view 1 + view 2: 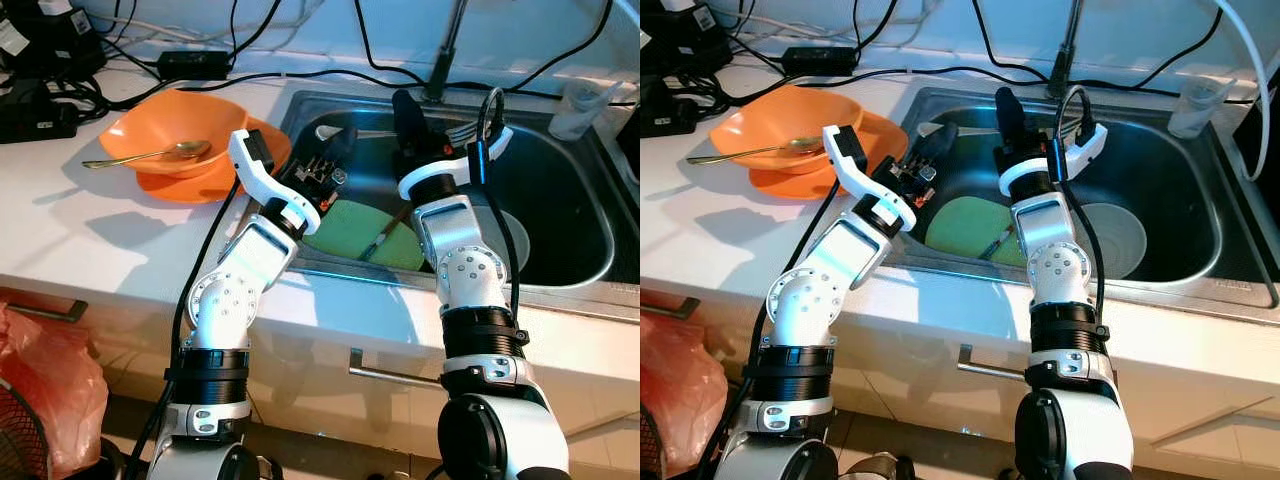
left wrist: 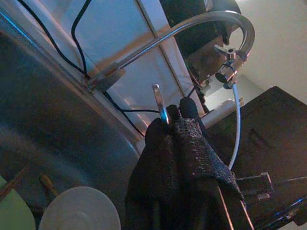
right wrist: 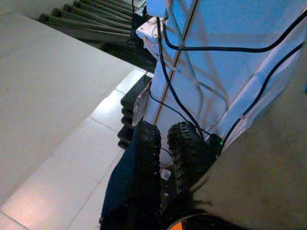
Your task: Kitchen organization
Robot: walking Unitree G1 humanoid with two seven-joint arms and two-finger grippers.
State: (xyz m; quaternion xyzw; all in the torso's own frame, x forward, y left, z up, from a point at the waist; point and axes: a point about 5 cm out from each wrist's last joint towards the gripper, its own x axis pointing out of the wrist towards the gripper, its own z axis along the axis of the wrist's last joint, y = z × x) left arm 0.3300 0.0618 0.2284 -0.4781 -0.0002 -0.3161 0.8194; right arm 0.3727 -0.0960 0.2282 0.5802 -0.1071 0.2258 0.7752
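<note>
Metal utensil (image 2: 160, 98) clamped between the closed fingers of left gripper (image 1: 340, 150), long axis in line with the fingers, thin end sticking out past the fingertips toward 1 o'clock. Held above sink (image 1: 570, 200), left wall just beside at 9 o'clock. Green plate (image 1: 345, 228) with chopsticks (image 1: 385, 240) near at 5 o'clock, white plate (image 1: 508, 238) farther at 4 o'clock. Right gripper (image 1: 403, 105) at 2 o'clock, raised, fingers together. Open basin toward 3 o'clock.

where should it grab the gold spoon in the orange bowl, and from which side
Take the gold spoon by its handle, the slim end overhanging the orange bowl's rim on the robot's left. Come from above with the pincer fingers across the handle; that end likely has room underneath, while the spoon's head lies inside the bowl.
</note>
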